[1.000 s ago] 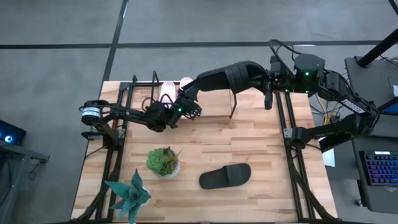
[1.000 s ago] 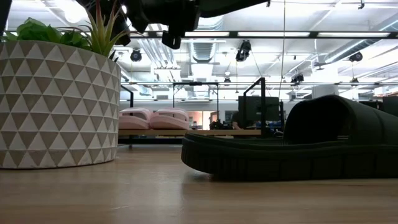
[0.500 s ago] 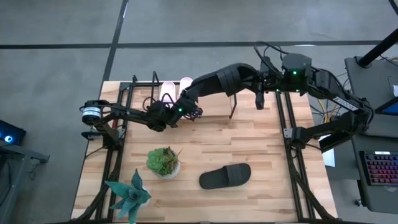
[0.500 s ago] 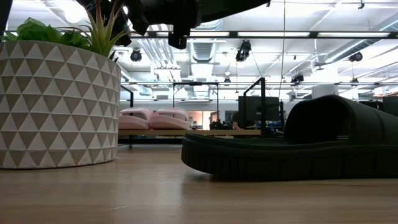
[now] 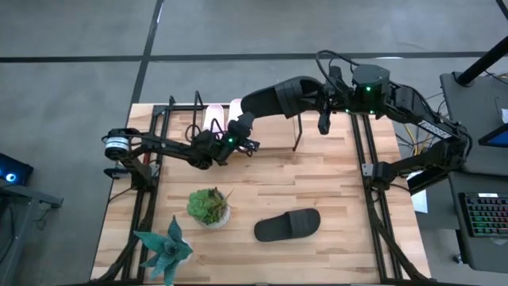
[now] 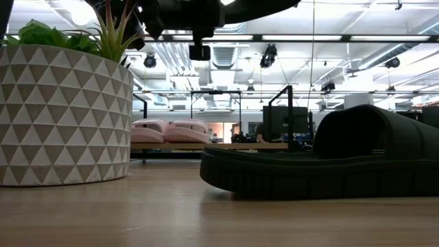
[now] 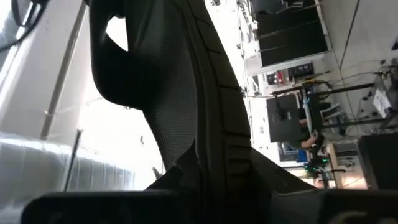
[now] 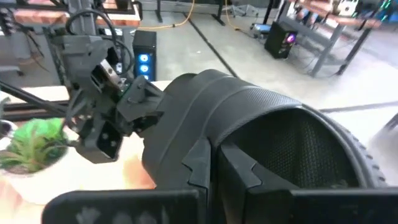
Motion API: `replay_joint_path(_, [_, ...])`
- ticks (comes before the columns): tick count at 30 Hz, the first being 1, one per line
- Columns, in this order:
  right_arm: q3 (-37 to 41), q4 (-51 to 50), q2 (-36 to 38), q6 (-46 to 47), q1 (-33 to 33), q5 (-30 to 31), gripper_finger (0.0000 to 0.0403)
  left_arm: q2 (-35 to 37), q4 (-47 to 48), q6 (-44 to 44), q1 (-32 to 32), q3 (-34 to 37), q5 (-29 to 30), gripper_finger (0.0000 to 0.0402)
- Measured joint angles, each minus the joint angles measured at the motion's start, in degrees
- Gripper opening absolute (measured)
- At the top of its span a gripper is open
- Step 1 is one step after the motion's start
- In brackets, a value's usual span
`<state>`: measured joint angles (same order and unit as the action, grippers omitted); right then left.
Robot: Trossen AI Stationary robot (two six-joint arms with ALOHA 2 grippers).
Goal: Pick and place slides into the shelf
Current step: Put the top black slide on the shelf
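Note:
One black slide (image 5: 284, 97) hangs in the air over the shelf (image 5: 298, 133), a low wooden board with black wire end frames at the table's far side. My right gripper (image 5: 321, 111) is shut on its strap end, and my left gripper (image 5: 241, 127) is shut on its other end. Two pale pink slides (image 5: 214, 114) sit side by side on the shelf's left part, their soles on its board; in the low view these pink slides (image 6: 170, 130) show far back. A second black slide (image 5: 287, 225) lies sole down on the near part of the table. My left gripper has the black slide's sole edge (image 7: 211, 134) between its two fingers, at the end away from the strap. The fingers come from the table's left. The slide is clear of the table and shelf. My right gripper pinches the rim of the slide's wide strap (image 8: 214, 140) between its two fingers; one finger (image 8: 242, 165) looks to be on the strap's inner side. It comes from the table's right. The slide is lifted clear and reaches toward my left gripper.
A potted plant in a triangle-patterned pot (image 5: 209, 205) and a spiky blue-green plant (image 5: 165, 246) stand at the near left. Black arm-mount frames (image 5: 369, 171) run along both table sides. Bare wood (image 5: 317, 171) lies between the shelf and the near black slide.
My right gripper has carried the black slide toward the table's left edge, still clear of the shelf. The slide's free end has come up to my left gripper, which has stayed near the pink slides.

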<state>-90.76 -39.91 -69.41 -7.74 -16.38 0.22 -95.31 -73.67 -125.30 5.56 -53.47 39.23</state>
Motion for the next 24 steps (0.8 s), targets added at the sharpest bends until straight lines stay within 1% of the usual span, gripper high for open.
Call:
replay_joint_path(3, [0.0, 1.5, -0.1, -3.5, 0.1, 2.2, 0.001, 0.2, -0.1, 2.3, 0.0, 0.0, 1.8, 0.0044])
replay_joint_path(6, [0.2, 3.9, -0.1, -7.0, 0.1, 5.1, 0.0026, 0.5, -0.2, 4.9, 0.0, 0.0, 4.4, 0.0044])
replay_joint_path(8, [0.2, 5.7, 0.0, -10.4, 0.1, 6.2, 0.0044, 0.5, -0.3, 6.3, 0.0, 0.0, 7.0, 0.0044])
replay_joint_path(10, [0.1, 7.4, 0.6, -13.0, 0.1, 6.4, 0.0066, 0.6, -0.7, 7.2, 0.3, 0.1, 12.2, 0.0044])
replay_joint_path(13, [-0.1, 8.7, 0.7, -16.6, 0.2, 7.1, 0.0103, 0.6, -0.4, 7.3, 0.8, 0.1, 16.4, 0.0044])
replay_joint_path(17, [0.2, 8.9, 0.2, -18.5, 0.3, 7.4, 0.0147, 0.6, -0.4, 9.0, 0.8, 0.3, 17.2, 0.0044])
replay_joint_path(21, [0.0, 9.1, -0.8, -19.1, 0.4, 7.9, 0.0176, 0.4, 2.1, 11.3, 1.2, -0.5, 21.7, 0.0044])
replay_joint_path(23, [0.0, 9.2, -2.1, -19.8, 0.8, 10.1, 0.0184, 0.1, 4.7, 13.1, 1.3, -1.4, 22.8, 0.0044])
replay_joint_path(24, [0.0, 9.2, -3.1, -20.3, 1.0, 12.1, 0.0186, -0.2, 6.2, 14.0, 1.4, -2.0, 23.3, 0.0044])
